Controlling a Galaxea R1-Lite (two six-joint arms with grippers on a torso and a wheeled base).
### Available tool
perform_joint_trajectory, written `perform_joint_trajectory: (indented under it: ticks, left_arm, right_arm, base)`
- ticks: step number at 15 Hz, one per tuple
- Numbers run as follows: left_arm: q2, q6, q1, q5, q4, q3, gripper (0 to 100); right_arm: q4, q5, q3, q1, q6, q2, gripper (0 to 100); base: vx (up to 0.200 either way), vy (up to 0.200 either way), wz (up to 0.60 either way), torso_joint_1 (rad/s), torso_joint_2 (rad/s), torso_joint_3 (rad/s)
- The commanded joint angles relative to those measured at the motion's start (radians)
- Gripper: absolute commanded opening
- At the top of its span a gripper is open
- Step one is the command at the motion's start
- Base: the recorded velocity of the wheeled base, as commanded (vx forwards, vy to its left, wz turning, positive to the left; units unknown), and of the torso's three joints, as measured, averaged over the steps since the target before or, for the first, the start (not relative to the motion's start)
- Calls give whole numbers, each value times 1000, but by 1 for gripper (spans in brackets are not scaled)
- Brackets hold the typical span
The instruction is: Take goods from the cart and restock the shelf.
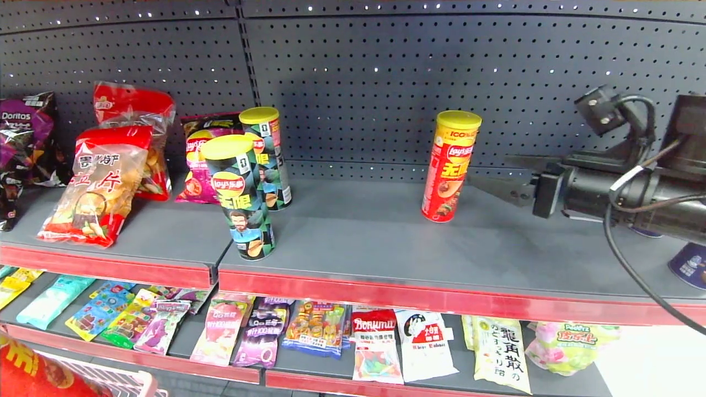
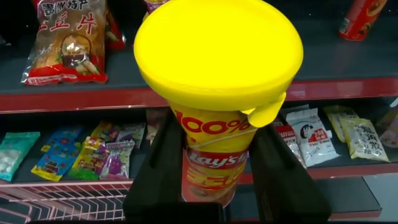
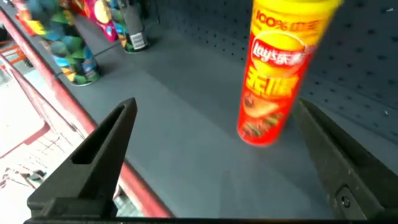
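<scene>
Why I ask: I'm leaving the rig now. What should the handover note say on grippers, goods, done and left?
Left gripper shut on a red chips can with yellow lid.
Right gripper open over the upper shelf, facing a second red chips can.
Done: that can stands upright on the shelf, right of two dark chips cans.
Left: shelve the held can; cart contents can't be judged.

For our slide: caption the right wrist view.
Right gripper, jaws open, faces a red can on the shelf.

Lighting was bright, even and overhead. Pegboard (image 1: 386, 66) holes glinted at 12 o'clock. The shelf (image 1: 358, 237) edge bowed toward 9 and 3 o'clock.
</scene>
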Motion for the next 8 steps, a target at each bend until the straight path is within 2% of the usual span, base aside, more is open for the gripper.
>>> perform_joint_trajectory:
  ticks: [1,6,8]
  left_arm:
    - [8,1,0,1,0,-2,0]
    - [4,3,0,4,0,-4,0]
    - [4,3,0,4,0,-4,0]
  right_arm:
    - [-1,1,-49,14,-2,112,100]
    - [-90,-4,-82,-19,-4,217,100]
    - [-104,4,-145,-38,-4,274,100]
  base:
    - [0,0,0,0,0,0]
    - [0,0,0,0,0,0]
    - [0,0,0,0,0,0]
